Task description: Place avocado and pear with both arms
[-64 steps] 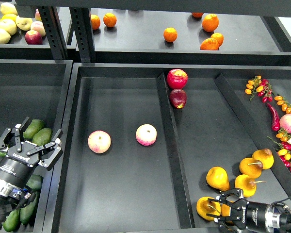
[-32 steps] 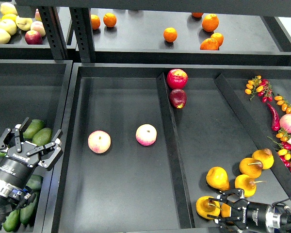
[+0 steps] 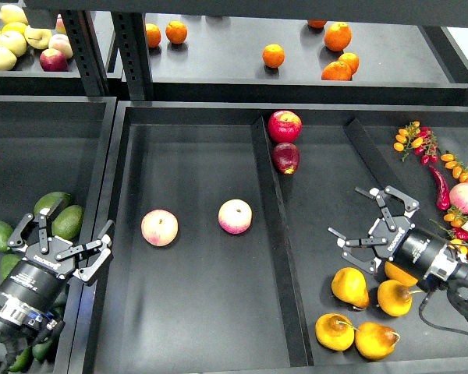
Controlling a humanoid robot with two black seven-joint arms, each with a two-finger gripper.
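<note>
Several dark green avocados [image 3: 67, 222] lie in the left bin. My left gripper [image 3: 62, 235] hangs over them, open and empty, its fingers spread to both sides of the nearest avocado. Several golden pears lie in the right compartment: one [image 3: 349, 287] in front of my right gripper, one [image 3: 394, 298] beside it, two more [image 3: 334, 331] near the front edge. My right gripper [image 3: 364, 224] is open and empty, raised above and behind the pears. The arm partly hides another pear [image 3: 398, 274].
Two pink-cream peaches [image 3: 160, 227] [image 3: 235, 216] lie in the middle tray. Two red apples [image 3: 285, 125] sit by the divider [image 3: 277, 241]. Oranges [image 3: 274, 55] and pale apples [image 3: 0, 56] are on the back shelf. Chillies and small tomatoes [image 3: 441, 183] lie at the right.
My right gripper has lifted from low among the front pears up and to the right, opening wide; a pear it covered now shows. My left gripper has shifted slightly down and right.
</note>
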